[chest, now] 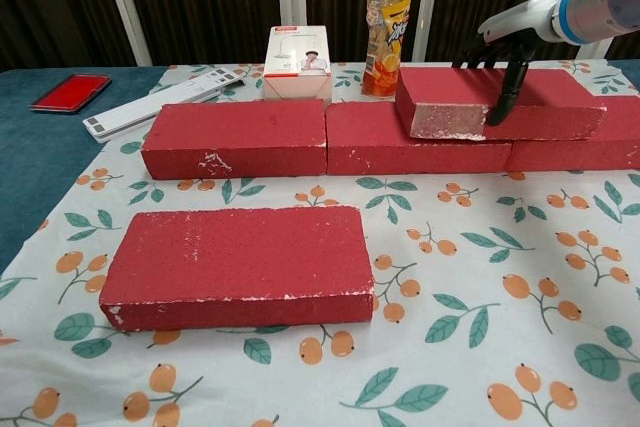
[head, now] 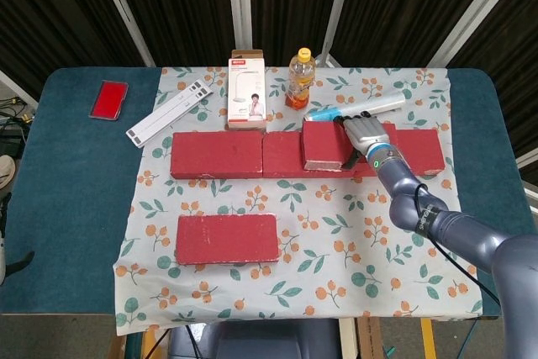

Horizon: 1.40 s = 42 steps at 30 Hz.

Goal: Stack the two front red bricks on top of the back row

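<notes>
Three red bricks form the back row: left (head: 217,154) (chest: 235,137), middle (head: 282,157) (chest: 415,147) and right (head: 423,149) (chest: 585,145). A fourth red brick (head: 324,142) (chest: 450,99) lies on top, across the seam between the middle and right bricks. My right hand (head: 363,132) (chest: 505,57) grips it from above, thumb down its front face and fingers over its far edge. One more red brick (head: 227,238) (chest: 238,265) lies flat at the front left of the floral cloth. My left hand shows at the left edge of the head view.
Behind the back row stand an orange drink bottle (head: 301,77) (chest: 387,12) and a white box (head: 246,100) (chest: 298,59). A white strip (head: 168,113) (chest: 165,102) and a red flat case (head: 109,99) (chest: 70,91) lie at the back left. A white-and-blue tool (head: 370,107) lies behind my right hand.
</notes>
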{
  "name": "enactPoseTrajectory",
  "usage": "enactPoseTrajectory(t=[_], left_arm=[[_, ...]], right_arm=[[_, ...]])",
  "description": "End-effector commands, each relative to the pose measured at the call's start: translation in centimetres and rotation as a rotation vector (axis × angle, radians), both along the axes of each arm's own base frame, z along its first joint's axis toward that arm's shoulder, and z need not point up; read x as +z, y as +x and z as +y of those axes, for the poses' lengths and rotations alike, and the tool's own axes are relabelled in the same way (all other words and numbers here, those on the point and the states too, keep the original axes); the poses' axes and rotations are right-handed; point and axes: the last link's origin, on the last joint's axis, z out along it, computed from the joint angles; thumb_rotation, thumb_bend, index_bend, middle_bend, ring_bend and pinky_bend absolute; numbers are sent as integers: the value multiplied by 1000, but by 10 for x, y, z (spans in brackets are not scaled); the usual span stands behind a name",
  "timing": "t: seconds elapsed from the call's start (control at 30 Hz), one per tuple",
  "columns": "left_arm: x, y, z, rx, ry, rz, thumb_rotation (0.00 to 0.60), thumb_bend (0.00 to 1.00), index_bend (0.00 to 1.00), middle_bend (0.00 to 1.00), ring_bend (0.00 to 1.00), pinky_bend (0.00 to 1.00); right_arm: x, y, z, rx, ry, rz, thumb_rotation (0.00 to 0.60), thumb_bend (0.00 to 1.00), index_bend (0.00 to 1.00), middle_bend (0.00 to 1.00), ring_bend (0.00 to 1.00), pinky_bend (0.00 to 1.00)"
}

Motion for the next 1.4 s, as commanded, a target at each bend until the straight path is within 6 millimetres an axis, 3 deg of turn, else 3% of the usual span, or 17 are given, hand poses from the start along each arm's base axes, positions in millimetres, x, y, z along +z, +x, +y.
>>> enactPoseTrajectory(t=[0.03, 0.23, 0.37, 0.6, 0.9, 1.4], left_arm=[[-1, 0, 0, 0, -2, 1, 600, 34, 41, 0, 0, 169], [-1, 0, 0, 1, -2, 3, 600, 34, 41, 0, 0, 169], [-1, 0, 0, 2, -2, 3, 600, 34, 41, 0, 0, 169], [-2, 1, 1, 1, -7, 3, 600, 34, 41, 0, 0, 169], [-3, 0, 1, 4, -8, 5, 600, 34, 41, 0, 0, 169], [-3, 1, 1, 6, -9, 9, 600, 34, 41, 0, 0, 169]], right_arm=[[-1, -2, 0, -2, 1, 0, 600, 155, 317, 321, 250, 0], [-2, -4, -1, -2, -7, -4, 600, 155, 317, 316, 200, 0], [0, -7, 0, 1, 8, 12, 600, 155, 298, 224, 110, 0], [1, -6, 3, -1, 42, 23, 600, 154, 169, 96, 8, 0], [2, -6, 3, -13, 24, 11, 600, 155, 34, 34, 0, 0], [1, -9, 3, -31, -4, 3, 600, 153, 0, 0, 0, 0]])
